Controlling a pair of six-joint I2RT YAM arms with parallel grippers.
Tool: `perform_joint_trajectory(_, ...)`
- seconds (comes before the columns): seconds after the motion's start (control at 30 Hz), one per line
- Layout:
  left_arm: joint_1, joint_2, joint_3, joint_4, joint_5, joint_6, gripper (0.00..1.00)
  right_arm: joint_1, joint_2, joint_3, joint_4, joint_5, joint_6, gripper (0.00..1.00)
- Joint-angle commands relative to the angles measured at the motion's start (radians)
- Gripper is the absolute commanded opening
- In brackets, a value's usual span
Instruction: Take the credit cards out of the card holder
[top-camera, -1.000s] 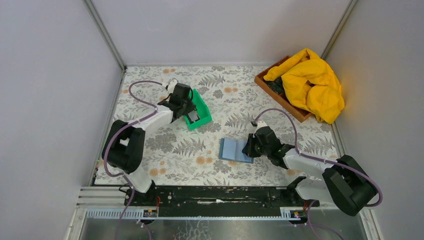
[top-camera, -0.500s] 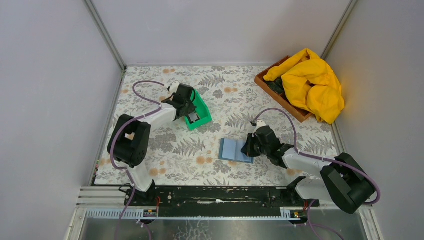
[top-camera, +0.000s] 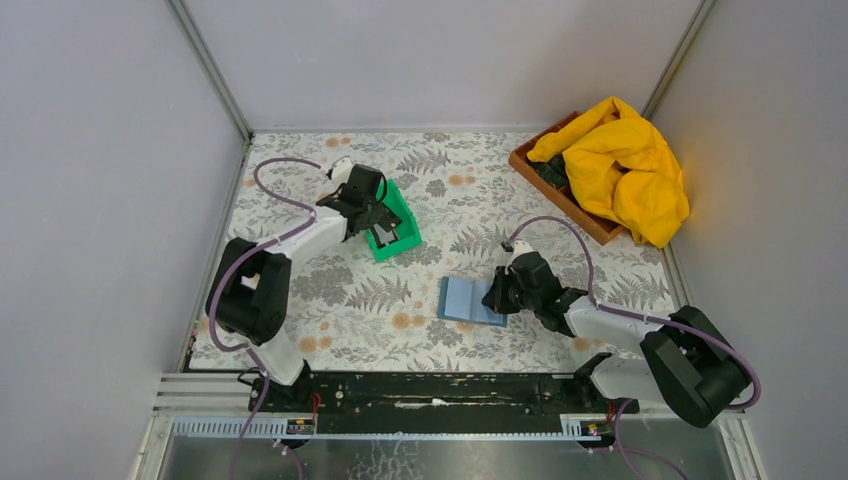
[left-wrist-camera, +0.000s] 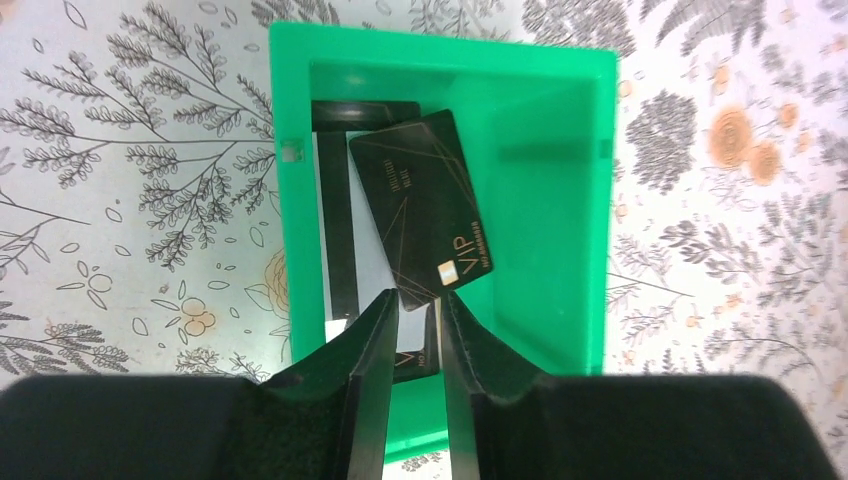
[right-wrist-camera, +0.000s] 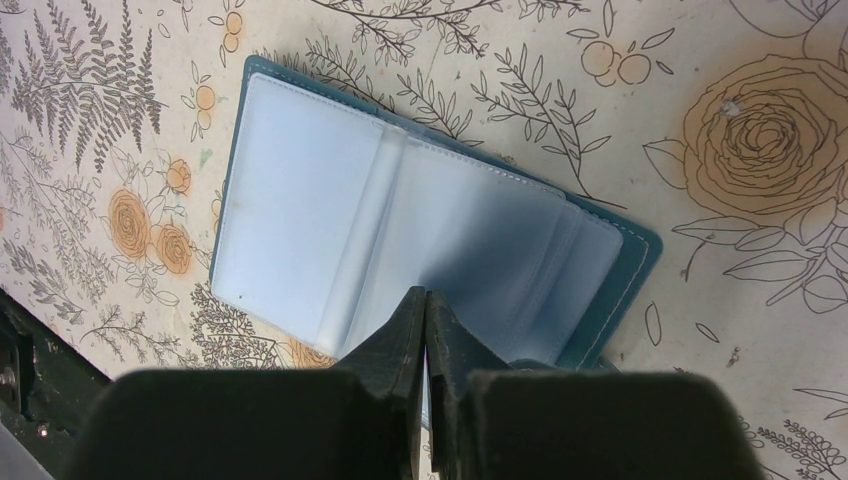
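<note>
Near: right claw (right-wrist-camera: 426, 298) on card holder (right-wrist-camera: 300, 220); far: left claw (left-wrist-camera: 418, 300) over green tray (left-wrist-camera: 560, 200).
Right pressed together, tips touching the opened holder, lower centre; left slightly spread, credit cards (left-wrist-camera: 415, 205) just above its tips (top one reads VIP).

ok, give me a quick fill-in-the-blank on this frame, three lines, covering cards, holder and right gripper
1. The VIP card lies in a tray coloured ____.
2. The card holder lies spread ____, sleeves facing up.
3. The fingers of the right gripper are ____, with no gap between them.
Missing words: green; open; shut.
</note>
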Motion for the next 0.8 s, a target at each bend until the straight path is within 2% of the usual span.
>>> perform_joint_trajectory(0.0,0.009,-0.083,0.004,-0.015,-0.058,0.015,0.30,-0.011,0.014,-0.013,-0.005,0.000,-0.015,0.07)
perform_joint_trajectory(0.17,-0.032,-0.145,-0.016,0.026,-0.083,0.024,0.30,-0.011,-0.019,-0.017,-0.007,0.009,-0.017,0.06)
perform_joint_trajectory(0.4,-0.269,-0.212,-0.076,0.206,-0.146,0.165,0.33,-0.011,-0.176,-0.050,0.001,0.022,-0.025,0.06)
perform_joint_trajectory(0.47,-0.339,-0.212,-0.100,0.239,-0.144,0.190,0.33,-0.011,-0.243,-0.066,-0.001,0.033,-0.022,0.14)
perform_joint_trajectory(0.57,-0.396,-0.211,-0.183,0.319,-0.022,0.200,0.33,-0.011,-0.334,-0.067,-0.033,0.061,-0.031,0.44)
perform_joint_trajectory(0.6,-0.407,-0.212,-0.217,0.356,0.026,0.190,0.33,-0.011,-0.352,-0.062,-0.058,0.078,-0.032,0.48)
perform_joint_trajectory(0.63,-0.416,-0.213,-0.255,0.389,0.064,0.180,0.33,-0.011,-0.363,-0.054,-0.086,0.091,-0.031,0.47)
perform_joint_trajectory(0.67,-0.424,-0.215,-0.291,0.420,0.093,0.171,0.31,-0.011,-0.368,-0.048,-0.116,0.105,-0.028,0.41)
perform_joint_trajectory(0.7,-0.432,-0.218,-0.324,0.447,0.113,0.167,0.23,-0.011,-0.369,-0.044,-0.140,0.111,-0.023,0.27)
perform_joint_trajectory(0.73,-0.439,-0.220,-0.354,0.464,0.133,0.166,0.10,-0.011,-0.369,-0.043,-0.158,0.109,-0.013,0.07)
perform_joint_trajectory(0.77,-0.440,-0.222,-0.376,0.472,0.142,0.166,0.01,-0.011,-0.367,-0.048,-0.163,0.088,-0.011,0.01)
